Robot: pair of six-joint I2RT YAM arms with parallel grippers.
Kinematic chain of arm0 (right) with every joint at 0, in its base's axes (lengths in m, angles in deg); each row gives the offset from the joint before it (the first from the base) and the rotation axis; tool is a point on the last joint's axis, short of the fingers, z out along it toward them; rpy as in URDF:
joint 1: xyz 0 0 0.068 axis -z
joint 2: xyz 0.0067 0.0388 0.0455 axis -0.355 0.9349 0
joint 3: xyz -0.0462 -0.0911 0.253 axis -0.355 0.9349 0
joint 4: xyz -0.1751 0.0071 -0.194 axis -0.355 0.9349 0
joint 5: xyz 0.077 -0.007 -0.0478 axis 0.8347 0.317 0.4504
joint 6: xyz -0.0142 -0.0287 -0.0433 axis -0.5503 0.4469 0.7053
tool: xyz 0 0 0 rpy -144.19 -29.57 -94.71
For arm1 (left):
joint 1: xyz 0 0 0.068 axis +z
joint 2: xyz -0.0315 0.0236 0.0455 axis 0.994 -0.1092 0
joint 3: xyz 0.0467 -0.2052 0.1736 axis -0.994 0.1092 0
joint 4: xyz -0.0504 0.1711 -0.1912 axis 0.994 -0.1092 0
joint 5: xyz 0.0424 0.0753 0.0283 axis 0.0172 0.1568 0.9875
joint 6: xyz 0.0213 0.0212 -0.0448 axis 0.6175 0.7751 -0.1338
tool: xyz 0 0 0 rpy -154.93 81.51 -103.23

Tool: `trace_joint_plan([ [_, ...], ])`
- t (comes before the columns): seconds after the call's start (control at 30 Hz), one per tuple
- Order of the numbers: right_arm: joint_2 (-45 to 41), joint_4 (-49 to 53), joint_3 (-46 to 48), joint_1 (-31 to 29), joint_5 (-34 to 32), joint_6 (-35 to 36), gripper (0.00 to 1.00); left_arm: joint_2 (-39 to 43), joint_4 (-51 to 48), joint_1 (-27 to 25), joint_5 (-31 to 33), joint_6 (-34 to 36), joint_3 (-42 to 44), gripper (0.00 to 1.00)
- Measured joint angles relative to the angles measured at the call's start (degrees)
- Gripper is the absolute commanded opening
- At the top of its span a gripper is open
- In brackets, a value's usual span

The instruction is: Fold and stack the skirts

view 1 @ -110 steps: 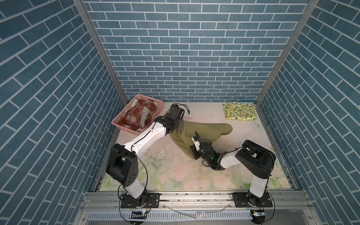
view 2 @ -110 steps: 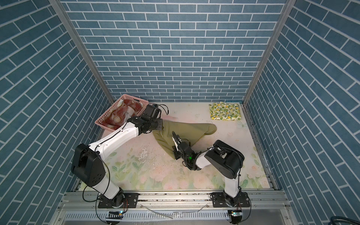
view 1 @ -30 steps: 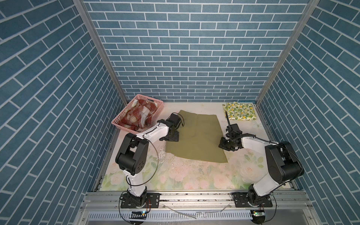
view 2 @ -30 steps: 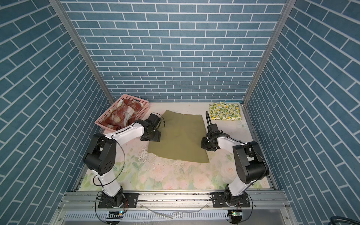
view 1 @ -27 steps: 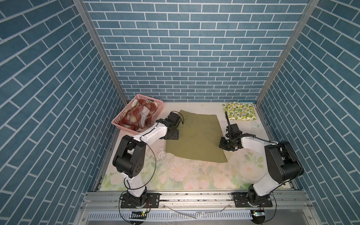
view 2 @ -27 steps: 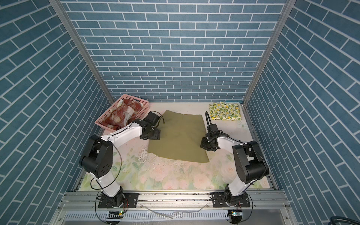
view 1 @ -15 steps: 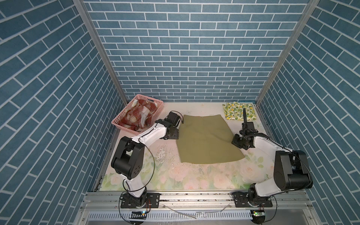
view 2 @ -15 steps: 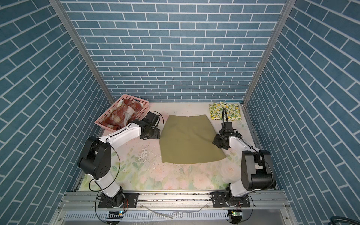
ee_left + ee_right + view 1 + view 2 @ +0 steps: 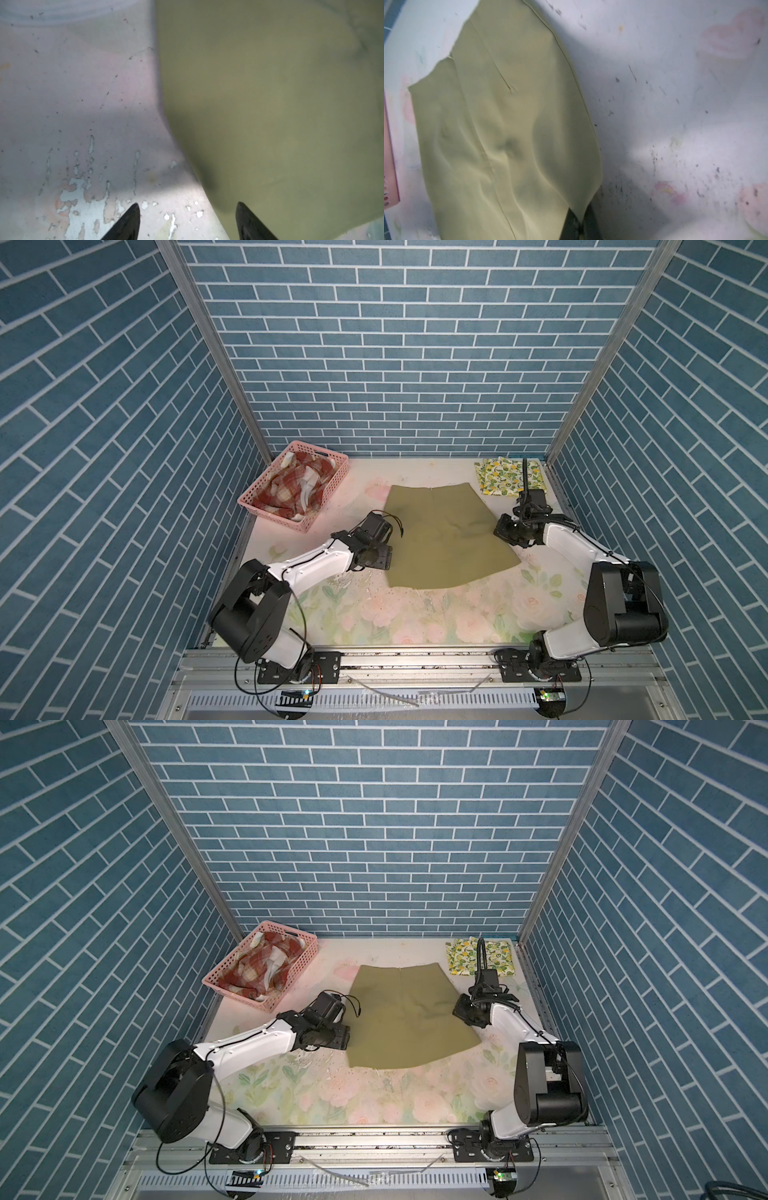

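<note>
**Olive skirt** [image 9: 440, 539]: spread flat in the middle of the bench [image 9: 415, 614]. The waistband is toward the far edge and the hem toward the near edge, in both top views [image 9: 407, 1023]. A few shallow ripples run toward its right edge.

**My right jaws:** closed, pinching the olive skirt at its right edge. My right wrist view shows the cloth [image 9: 508, 135] rippled and running into them.

**My left jaws:** open and low at the skirt's left edge, near the hem corner. In my left wrist view the fingertips [image 9: 126, 222] stand apart, one over bare bench and the other over the cloth [image 9: 270, 104]. Nothing is pinched.

**Lemon skirt** [image 9: 500, 477]: folded, at the far right corner, apart from the olive skirt.

**Basket** [image 9: 328, 493]: pink, at the far left corner.

**Plaid skirt** [image 9: 286, 489]: crumpled inside the basket.

**Bench covering:** faded rose print, with worn, flaked patches beside my left jaws.
</note>
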Motion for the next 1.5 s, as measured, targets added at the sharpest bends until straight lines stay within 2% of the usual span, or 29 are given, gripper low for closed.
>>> trace_joint_plan([
  [0.17,0.2,0.0,-4.0,0.9,1.5,-1.9,0.0,6.4,6.2,-7.5,2.3,1.3,9.1,0.77],
  [0.27,0.2,-0.3,-5.6,1.0,2.2,-3.0,0.0,7.5,8.0,-13.3,5.2,3.1,11.2,0.78],
  [0.47,0.2,-0.5,-6.0,1.1,3.3,-4.8,0.0,5.3,11.8,-23.3,11.8,7.1,10.9,0.8],
  [0.67,0.2,-0.5,-6.0,1.1,3.5,-5.3,0.0,-0.3,12.6,-28.7,16.3,9.2,8.3,0.8],
  [0.9,-0.2,-0.6,-6.0,1.1,3.7,-5.9,0.0,-9.5,7.5,-29.8,25.9,7.8,-0.3,0.77],
  [1.1,-1.3,-0.5,-6.0,1.2,3.6,-5.9,0.0,-14.4,-3.8,-29.4,37.2,2.2,-7.9,0.73],
  [1.23,-1.9,-0.5,-6.0,1.7,3.6,-5.9,0.0,-12.3,-10.6,-27.5,41.3,-0.8,-8.7,0.73],
  [1.5,-2.0,-0.5,-6.0,3.7,3.5,-5.8,0.0,-1.6,-19.2,-22.4,44.5,-4.5,-8.4,0.74],
])
